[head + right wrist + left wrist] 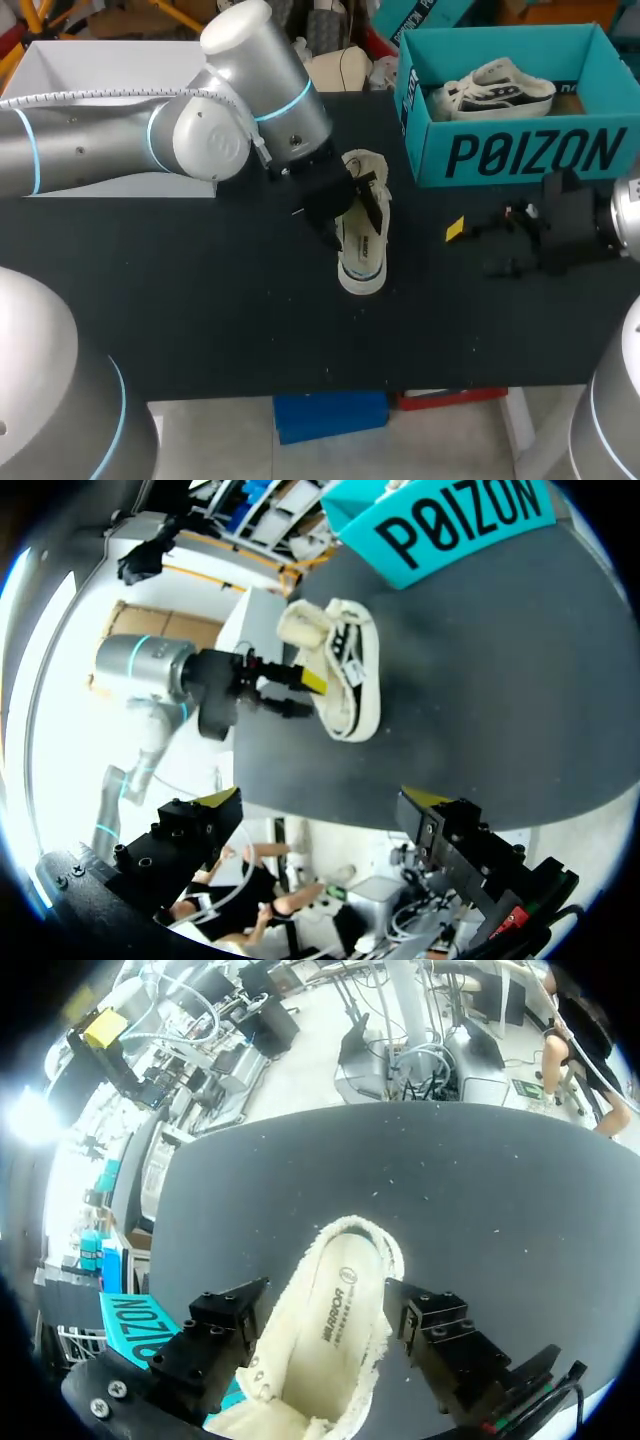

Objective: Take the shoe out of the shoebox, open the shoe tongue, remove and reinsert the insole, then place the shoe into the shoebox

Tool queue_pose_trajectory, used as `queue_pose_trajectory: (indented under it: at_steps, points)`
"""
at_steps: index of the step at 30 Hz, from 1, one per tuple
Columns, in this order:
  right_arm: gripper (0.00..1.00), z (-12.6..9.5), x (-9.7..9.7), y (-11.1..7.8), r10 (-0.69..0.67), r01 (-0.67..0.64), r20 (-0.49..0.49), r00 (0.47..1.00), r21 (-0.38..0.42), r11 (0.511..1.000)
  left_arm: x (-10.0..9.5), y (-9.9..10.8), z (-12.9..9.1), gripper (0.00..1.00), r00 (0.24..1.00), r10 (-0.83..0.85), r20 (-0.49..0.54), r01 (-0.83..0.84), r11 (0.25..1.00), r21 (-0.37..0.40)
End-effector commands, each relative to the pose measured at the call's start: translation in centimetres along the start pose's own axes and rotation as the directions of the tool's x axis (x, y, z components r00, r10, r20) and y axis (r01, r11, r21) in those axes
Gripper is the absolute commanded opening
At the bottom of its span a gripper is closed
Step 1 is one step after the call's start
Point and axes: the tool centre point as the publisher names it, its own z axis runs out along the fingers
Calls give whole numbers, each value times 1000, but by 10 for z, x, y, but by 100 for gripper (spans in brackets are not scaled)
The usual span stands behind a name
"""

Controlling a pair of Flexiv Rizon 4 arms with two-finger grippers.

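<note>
Two shoes: one cream shoe (362, 240) lies on the dark table (200, 300) outside the shoebox (520, 150), its opening facing up and its insole (340, 1280) showing. A second shoe (495, 90) sits inside the shoebox.
Shoebox: teal and open-topped, at the table's far right corner, near the shoe on the table but not touching it.
Left hand (325, 1305): at the middle of the shoe on the table. It stands open around the shoe and does not grip it yet.
Right hand (322, 810): high over the table, right of the shoe and in front of the shoebox, apart from both. It is spread wide and holds nothing.
</note>
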Motion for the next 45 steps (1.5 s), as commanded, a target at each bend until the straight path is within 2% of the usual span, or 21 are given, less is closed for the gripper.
queue_pose_trajectory:
  at_steps: [1,6,12,24,28,32,38,40,45]
  points:
    - [100,0,1,0,1,-1,2,1000,0,1000,-5,-3,-2,0,990,-9,-138,4,999,-32]
    - [100,0,1,0,1,-1,2,1000,0,1000,5,-2,11,0,977,-32,-209,23,999,-48]
    - [100,0,1,0,1,-1,2,1000,0,1000,6,-4,28,0,963,-7,-270,-8,998,-56]
    - [100,0,1,0,1,-1,2,1000,0,1000,12,7,63,0,957,-13,-288,5,1000,-29]
    - [100,0,1,0,1,-1,2,1000,0,1000,11,6,68,0,960,-10,-279,7,1000,-11]
    - [100,0,1,0,1,-1,2,1000,0,1000,5,5,52,0,971,-3,-241,0,1000,-11]
    - [100,0,1,0,1,-1,2,1000,0,1000,-8,1,7,0,996,-49,-80,53,997,50]
    - [100,0,1,0,1,-1,2,1000,0,1000,-11,5,-10,0,993,-115,-3,115,988,103]
    - [100,0,1,0,1,-1,2,1000,0,1000,-17,26,-55,0,972,-194,134,186,980,74]
